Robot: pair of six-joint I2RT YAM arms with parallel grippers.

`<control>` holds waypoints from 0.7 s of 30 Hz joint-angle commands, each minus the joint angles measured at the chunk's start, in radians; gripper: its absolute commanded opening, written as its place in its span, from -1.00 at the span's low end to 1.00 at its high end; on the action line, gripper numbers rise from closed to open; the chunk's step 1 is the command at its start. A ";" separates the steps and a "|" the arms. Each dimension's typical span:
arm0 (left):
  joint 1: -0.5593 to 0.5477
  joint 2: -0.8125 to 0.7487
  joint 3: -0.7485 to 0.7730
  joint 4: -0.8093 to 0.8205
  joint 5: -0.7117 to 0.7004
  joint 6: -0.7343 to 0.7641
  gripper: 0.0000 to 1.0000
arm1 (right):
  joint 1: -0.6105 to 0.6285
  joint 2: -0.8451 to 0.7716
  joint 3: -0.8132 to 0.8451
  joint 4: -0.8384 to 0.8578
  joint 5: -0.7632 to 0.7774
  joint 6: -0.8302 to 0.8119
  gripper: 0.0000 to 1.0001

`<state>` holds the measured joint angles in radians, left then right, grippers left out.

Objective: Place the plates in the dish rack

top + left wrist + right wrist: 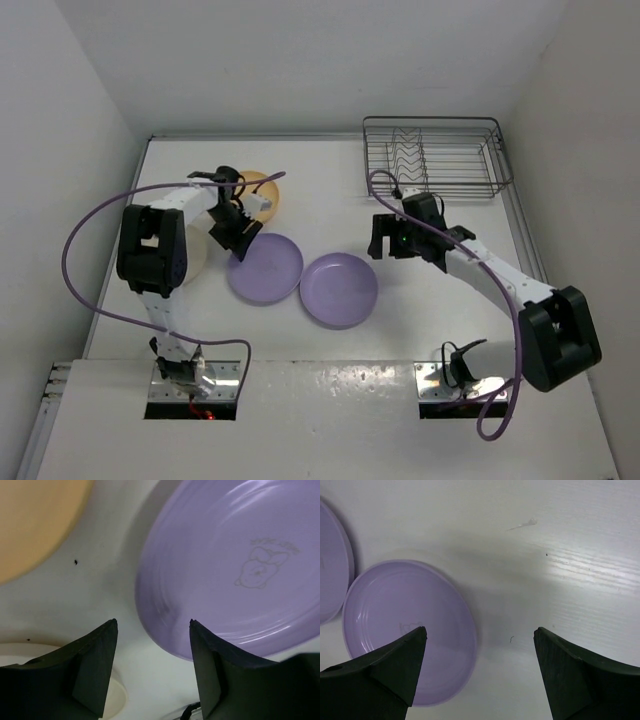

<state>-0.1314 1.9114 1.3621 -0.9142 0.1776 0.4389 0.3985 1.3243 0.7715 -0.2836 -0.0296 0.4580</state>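
Left fingers (95,665), spread apart, hover over the rim of the first purple plate (275,272). Right fingers (385,675), spread apart, hover beside the second purple plate (340,290). Both lie flat on the surface (330,200), well apart from the dish rack (435,157).

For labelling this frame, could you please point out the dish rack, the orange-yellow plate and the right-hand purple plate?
dish rack (450,188), top view, near wire wall.
orange-yellow plate (270,190), top view, exposed right side.
right-hand purple plate (340,290), top view, its centre.
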 commanded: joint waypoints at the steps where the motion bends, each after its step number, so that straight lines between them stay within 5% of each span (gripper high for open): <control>1: 0.035 -0.008 -0.029 0.083 -0.012 -0.008 0.22 | 0.010 0.051 0.145 0.043 0.022 -0.054 0.73; 10: 0.026 0.017 -0.038 0.092 0.097 -0.028 -0.96 | 0.011 0.095 0.229 0.012 -0.052 -0.120 0.73; 17: 0.035 -0.032 0.130 -0.043 0.106 -0.028 -1.00 | -0.001 0.020 0.181 0.024 -0.062 -0.174 0.73; 21: -0.003 -0.087 0.333 -0.156 0.131 0.007 -1.00 | -0.003 -0.003 0.196 0.072 -0.150 -0.283 0.43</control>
<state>-0.1074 1.9217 1.5581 -0.9932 0.2596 0.4187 0.4007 1.3674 0.9482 -0.2821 -0.1059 0.2790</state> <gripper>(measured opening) 0.010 0.740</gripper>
